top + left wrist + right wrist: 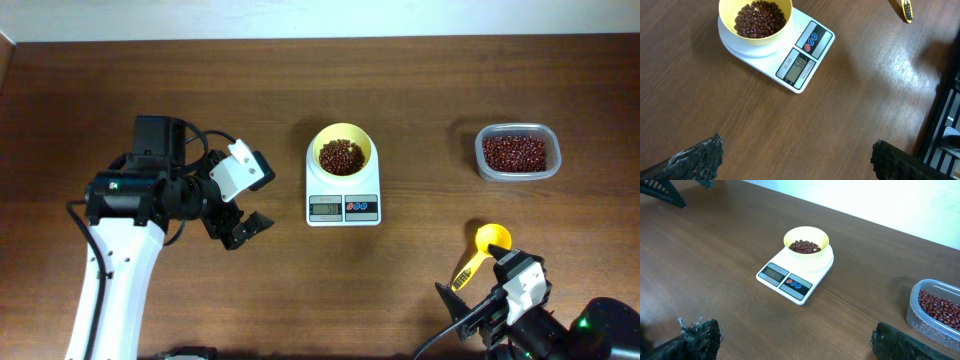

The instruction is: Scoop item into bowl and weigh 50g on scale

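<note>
The scale [343,208] is set near the middle of the tabletop [150,80], with its display and its red and blue buttons turned toward the near edge. The bowl [366,143] is carried upright on the scale's platform, on the half toward the far edge, and a heap of beans [341,156] is seen inside it, covering the bottom. Digits are lit on the display in the left wrist view, but they cannot be read with certainty.

A clear container [480,163] is placed toward the right edge, well apart from the scale, and more beans [515,152] are held in it. A yellow scoop [490,240] is laid flat near the near right corner, its cup toward the far edge and its handle pointed at the near edge. No beans are seen in its cup.

The left hand [797,145] is held above the bare left half of the tabletop, well apart from the scale. Its fingers [700,157] are spread wide, and nothing is gripped between them. The right hand [795,327] is held at the near right corner, high above the tabletop. Its fingers [702,337] are likewise spread fully apart, with nothing between them. The scoop is not touched by it.
</note>
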Robot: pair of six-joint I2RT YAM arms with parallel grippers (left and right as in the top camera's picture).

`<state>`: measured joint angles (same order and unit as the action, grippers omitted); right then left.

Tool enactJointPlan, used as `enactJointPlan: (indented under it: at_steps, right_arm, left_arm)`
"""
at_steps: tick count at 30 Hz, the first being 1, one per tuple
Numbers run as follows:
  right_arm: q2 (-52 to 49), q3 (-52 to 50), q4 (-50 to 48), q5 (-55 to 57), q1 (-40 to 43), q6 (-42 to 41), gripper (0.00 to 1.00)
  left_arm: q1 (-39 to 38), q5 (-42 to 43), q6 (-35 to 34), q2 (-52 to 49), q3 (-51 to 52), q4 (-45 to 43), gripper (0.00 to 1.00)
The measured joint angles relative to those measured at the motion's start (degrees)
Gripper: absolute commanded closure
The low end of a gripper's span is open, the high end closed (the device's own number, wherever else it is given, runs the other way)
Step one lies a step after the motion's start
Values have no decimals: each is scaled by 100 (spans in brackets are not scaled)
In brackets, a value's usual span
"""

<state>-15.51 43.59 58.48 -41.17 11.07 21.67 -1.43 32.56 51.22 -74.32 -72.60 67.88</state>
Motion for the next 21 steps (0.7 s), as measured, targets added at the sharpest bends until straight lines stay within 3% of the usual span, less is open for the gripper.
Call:
enactJointPlan:
  at_steps: [12,21]
  right_arm:
    - [76,-166,-11,-26,0,7,1]
    - [1471,-789,-4,-28,0,24,1]
  left_arm:
    - [0,0,0,0,0,0,1]
    - [0,0,0,0,0,-9,1]
